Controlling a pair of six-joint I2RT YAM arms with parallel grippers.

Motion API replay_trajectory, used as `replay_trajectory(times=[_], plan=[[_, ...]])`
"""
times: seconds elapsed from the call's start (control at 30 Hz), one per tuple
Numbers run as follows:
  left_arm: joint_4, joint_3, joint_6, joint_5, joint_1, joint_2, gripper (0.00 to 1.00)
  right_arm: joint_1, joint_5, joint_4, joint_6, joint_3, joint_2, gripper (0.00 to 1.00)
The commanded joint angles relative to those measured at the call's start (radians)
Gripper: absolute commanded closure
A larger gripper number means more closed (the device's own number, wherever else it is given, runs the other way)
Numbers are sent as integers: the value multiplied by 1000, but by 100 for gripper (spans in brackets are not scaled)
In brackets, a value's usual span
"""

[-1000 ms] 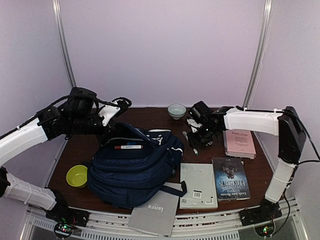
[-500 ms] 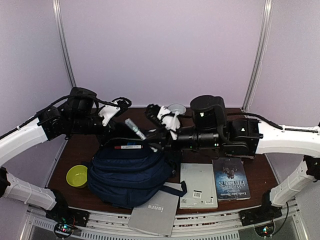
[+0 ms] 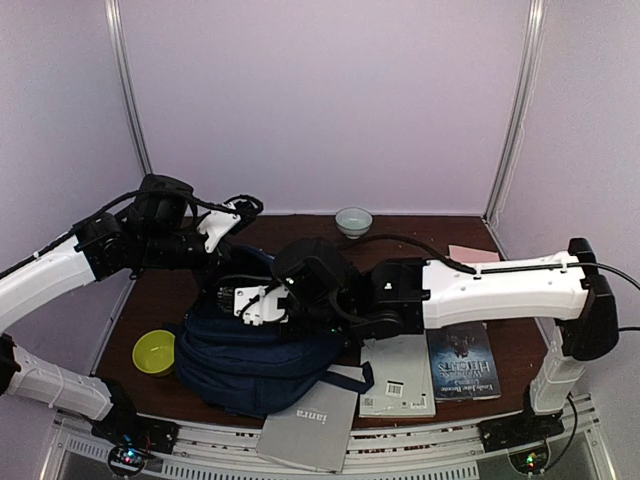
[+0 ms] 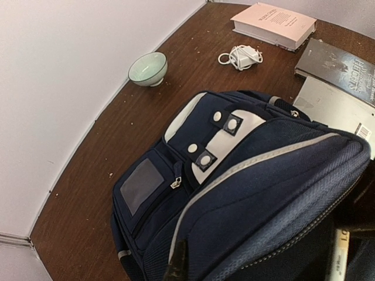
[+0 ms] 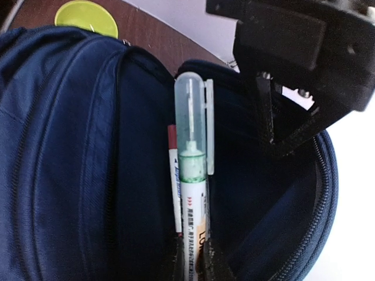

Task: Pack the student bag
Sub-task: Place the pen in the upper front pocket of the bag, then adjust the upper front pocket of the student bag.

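Since a second ago our right arm has swung from the back corner, right of the student bag [image 3: 265, 350], to directly above it. The right gripper [image 5: 192, 256] now points down into the bag's open top pocket. Its jaws are almost closed, pinching the barrel of a clear-capped pen [image 5: 191, 175]. The pen's cap end already reaches into the pocket, beside a red-ended marker [image 5: 173, 175] lying there.

Our left arm has not shifted. The left gripper [image 3: 230, 218] sits at the bag's rear left edge with its jaws drawn tight on the pocket's rim. We judge it is there to keep the mouth wide, so the pen can slide in without catching on the fabric.

The bag lies on the table [image 3: 300, 232], with a green bowl [image 3: 154, 351] just to its left and a pale bowl [image 3: 353, 221] behind it.
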Motion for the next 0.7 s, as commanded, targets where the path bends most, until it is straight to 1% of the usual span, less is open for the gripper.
replay_trajectory(times=[0.0, 0.03, 0.07, 0.1, 0.13, 0.17, 0.27, 0.33, 0.4, 0.43, 0.53, 0.57, 0.6, 0.63, 0.67], plan=[[151, 61, -16, 26, 2, -38, 100, -1, 156, -32, -76, 42, 30, 74], [151, 60, -16, 26, 3, -37, 100, 0, 159, -37, -64, 44, 29, 60], [150, 61, -16, 25, 1, -37, 100, -1, 156, -47, -44, 49, 26, 49], [149, 61, -17, 25, 2, -35, 100, -1, 151, -59, -22, 55, 16, 43], [149, 61, -17, 26, 3, -33, 100, 0, 139, -70, -2, 59, 6, 39], [149, 61, -17, 26, 2, -32, 100, 1, 127, -74, 16, 58, -9, 38], [149, 61, -19, 21, 2, -27, 100, 21, 70, -74, 62, 46, -69, 36], [148, 61, -18, 19, 2, -25, 100, 43, -21, -92, 97, 43, -119, 36], [147, 63, -18, 17, 3, -21, 100, 46, -203, -104, 154, 22, -177, 35], [146, 64, -18, 18, 2, -19, 100, 43, -265, -92, 179, -3, -209, 34], [146, 64, -18, 18, 3, -19, 100, 19, -353, 4, 267, -110, -298, 29], [147, 64, -18, 19, 1, -18, 100, 3, -371, 38, 307, -149, -321, 22], [146, 65, -19, 20, 2, -18, 100, -18, -387, 70, 349, -186, -342, 11], [146, 65, -20, 21, 3, -17, 100, -37, -399, 111, 399, -222, -362, 1], [146, 65, -19, 21, 3, -17, 100, -58, -403, 154, 461, -261, -375, 0]])
